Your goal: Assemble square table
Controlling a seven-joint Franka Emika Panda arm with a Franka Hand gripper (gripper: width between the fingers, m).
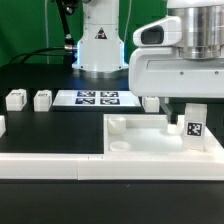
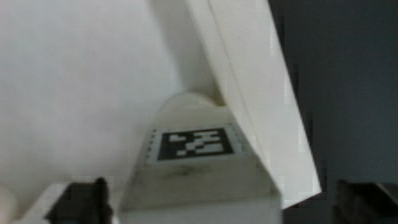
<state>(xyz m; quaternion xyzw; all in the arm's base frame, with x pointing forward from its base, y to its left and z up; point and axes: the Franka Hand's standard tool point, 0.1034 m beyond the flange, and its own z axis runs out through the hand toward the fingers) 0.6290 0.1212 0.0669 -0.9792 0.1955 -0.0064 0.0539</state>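
The white square table top (image 1: 140, 140), tray-like with a raised rim, lies on the black table at the exterior view's lower right. One white leg (image 1: 193, 124) with a black-white tag stands upright inside it, close to the rim. My gripper (image 1: 184, 116) hangs right over that leg, open. In the wrist view the tagged leg (image 2: 198, 142) sits between the two dark fingertips (image 2: 80, 202), which stand wide apart from it, and my gripper (image 2: 222, 204) holds nothing. The tray floor (image 2: 71, 80) and rim (image 2: 231, 50) show beside the leg.
Two loose legs (image 1: 15, 99) (image 1: 42, 99) lie at the exterior view's left, and another leg (image 1: 150, 102) behind the tray. The marker board (image 1: 97, 98) lies in front of the robot base (image 1: 100, 45). A long white rail (image 1: 50, 165) runs along the front.
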